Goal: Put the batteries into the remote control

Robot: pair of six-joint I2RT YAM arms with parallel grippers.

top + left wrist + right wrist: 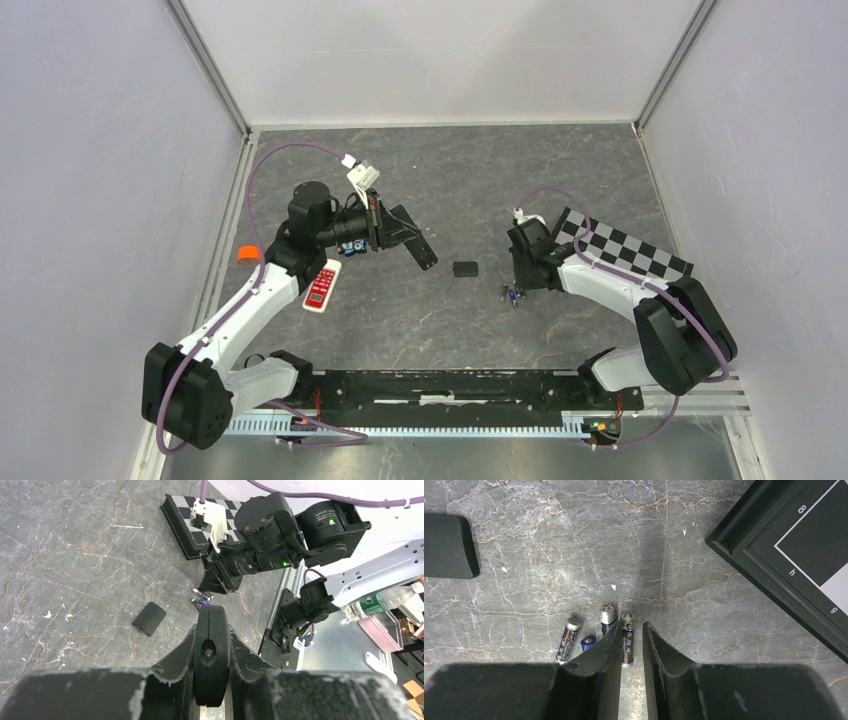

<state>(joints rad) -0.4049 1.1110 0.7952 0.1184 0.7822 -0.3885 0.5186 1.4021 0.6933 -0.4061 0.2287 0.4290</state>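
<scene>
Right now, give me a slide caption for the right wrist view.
Right gripper straddles one slim dark-purple cylindrical battery on the grey marbled table, other batteries alongside.

Plain pale walls (90, 150) box in a grey marbled tabletop (470, 170) — perhaps a printed mat; the light is soft, even.

Bright, even diffuse light; faint soft shadows; right claw (631, 630) slightly blurred up close.
</scene>
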